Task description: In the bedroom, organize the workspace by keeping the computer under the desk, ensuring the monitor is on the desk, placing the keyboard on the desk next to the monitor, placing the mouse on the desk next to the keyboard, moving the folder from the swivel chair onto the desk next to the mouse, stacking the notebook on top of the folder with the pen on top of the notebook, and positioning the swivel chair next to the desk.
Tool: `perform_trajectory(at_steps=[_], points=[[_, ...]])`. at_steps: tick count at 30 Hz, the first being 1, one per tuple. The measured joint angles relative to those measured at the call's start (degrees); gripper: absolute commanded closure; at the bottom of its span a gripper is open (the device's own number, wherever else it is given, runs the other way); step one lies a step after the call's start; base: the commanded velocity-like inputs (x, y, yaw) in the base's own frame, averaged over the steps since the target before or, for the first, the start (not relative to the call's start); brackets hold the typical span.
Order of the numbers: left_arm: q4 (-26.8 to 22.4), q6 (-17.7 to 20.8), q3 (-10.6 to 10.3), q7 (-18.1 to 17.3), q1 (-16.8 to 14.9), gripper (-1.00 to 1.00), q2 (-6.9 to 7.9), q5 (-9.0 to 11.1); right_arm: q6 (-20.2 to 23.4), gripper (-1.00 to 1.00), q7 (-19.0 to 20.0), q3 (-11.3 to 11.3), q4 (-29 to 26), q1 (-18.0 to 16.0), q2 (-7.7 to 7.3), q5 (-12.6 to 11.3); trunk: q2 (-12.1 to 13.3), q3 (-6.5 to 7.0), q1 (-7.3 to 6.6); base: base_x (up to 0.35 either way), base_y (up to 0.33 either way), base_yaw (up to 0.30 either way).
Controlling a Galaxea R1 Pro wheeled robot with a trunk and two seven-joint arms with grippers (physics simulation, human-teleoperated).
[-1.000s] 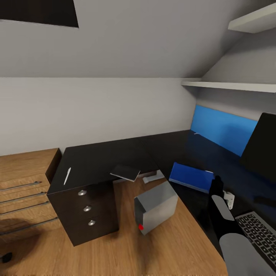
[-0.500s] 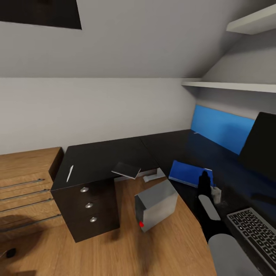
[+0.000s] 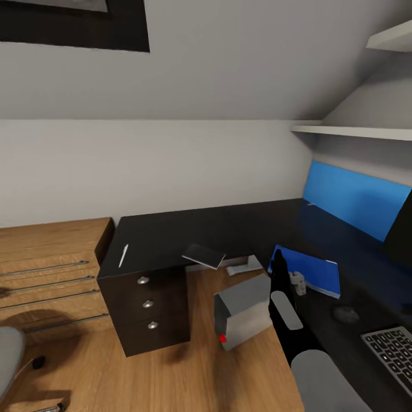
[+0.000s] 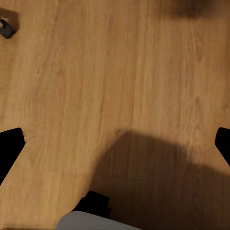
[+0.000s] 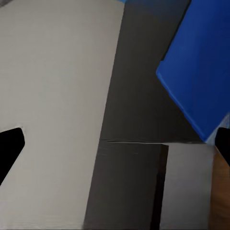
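Head view: the blue folder already lies on the black desk, with the mouse and the keyboard nearer on the right. The notebook hangs over the desk edge in the middle, and the pen lies far left above the drawers. The computer stands on the floor beside the desk. I judge the step in hand is fetching the notebook; the next move calls for reaching the right gripper left toward it. Its jaws stand wide apart and empty, and the left gripper is also wide, over bare floor. Compared with the earlier frame, the camera has turned left, and the right arm now sits nearer the folder's left edge.
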Motion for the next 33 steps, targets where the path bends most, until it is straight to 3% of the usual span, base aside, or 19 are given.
perform_trajectory(at_steps=[3,6,19,21,25,33], points=[[0.0,0.0,0.0,0.0,0.0,-1.0,0.0,0.0,0.0,-1.0,0.0,1.2,0.1,0.3,0.74,0.0,0.0,0.16,0.0,0.0,0.0,0.227],[0.0,-0.2,0.0,0.0,0.0,-1.0,0.03,0.0,0.6,-1.0,-0.2,4.6,2.0,1.1,1.31,-0.1,0.0,0.27,0.0,0.0,0.0,0.25],[-1.5,-0.5,0.2,0.1,0.0,-1.0,0.09,0.1,1.8,-1.0,-4.7,12.4,3.9,1.5,1.79,0.1,0.0,0.36,0.0,0.0,0.0,0.278],[-2.8,-0.5,0.2,0.0,0.0,-1.0,0.09,0.1,4.0,-1.0,-5.8,14.0,4.0,1.4,1.7,0.0,0.0,0.36,0.0,0.0,0.0,0.287],[-3.3,-0.5,0.2,-0.1,0.0,-1.0,0.08,0.2,8.1,-1.0,-6.1,14.4,4.0,1.4,1.53,-0.2,0.0,0.36,0.0,0.0,0.0,0.287],[-3.9,-0.6,0.3,-0.1,0.0,-1.0,0.19,0.2,14.2,-1.0,-5.9,13.7,3.8,1.5,1.4,-0.3,-3.2,-1.07,1.75,0.0,0.0,0.257]])
